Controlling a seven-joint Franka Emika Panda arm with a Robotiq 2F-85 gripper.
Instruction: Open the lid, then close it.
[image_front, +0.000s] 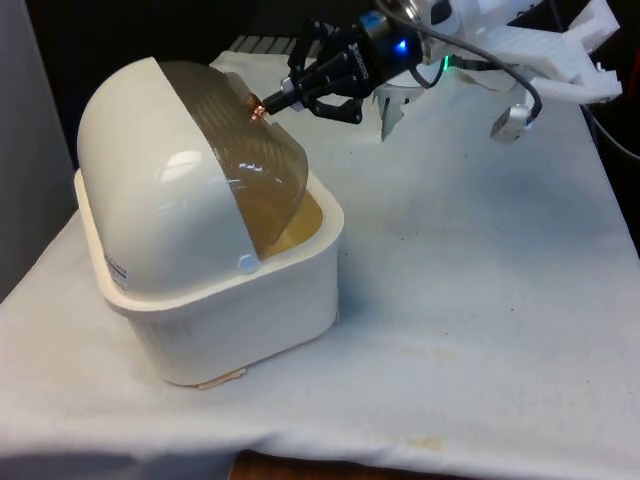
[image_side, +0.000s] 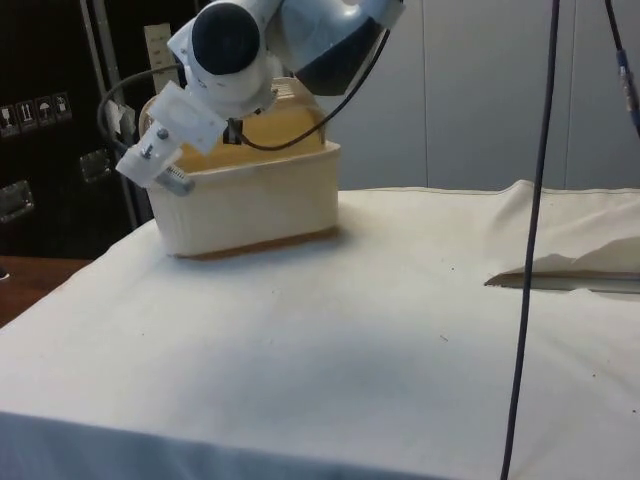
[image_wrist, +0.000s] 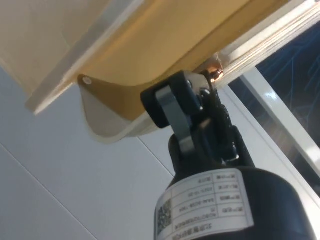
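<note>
Cream bread box (image_front: 240, 310) on the white cloth (image_front: 480, 300), toward the front view's left, well apart from the cloth's bare middle. Rounded white hood (image_front: 150, 190) over the rear part. Tinted, translucent brown lid (image_front: 255, 175) curved across the opening, lower edge lifted off the box's front rim, so partly raised (yellowish interior visible in the gap under it).

Small copper-coloured knob (image_front: 256, 105) on the lid's upper curve. Black gripper (image_front: 278, 100) reaching in from the front view's right, fingertips right at the knob, fingers drawn together on it. In the wrist view, same gripper (image_wrist: 212, 82) with fingers (image_wrist: 172, 107) pinched close, the copper knob (image_wrist: 215, 75) glinting at their tips, against the lid's pale edge (image_wrist: 260, 42); amber lid surface (image_wrist: 165, 45) above.

In the side view, box (image_side: 250, 200) at the cloth's far corner, amber lid (image_side: 270, 125) showing above the cream wall, white arm (image_side: 240, 50) leaning over it and hiding the gripper's contact.

Loose fold of cloth (image_side: 570, 240) raised at the side view's right.
</note>
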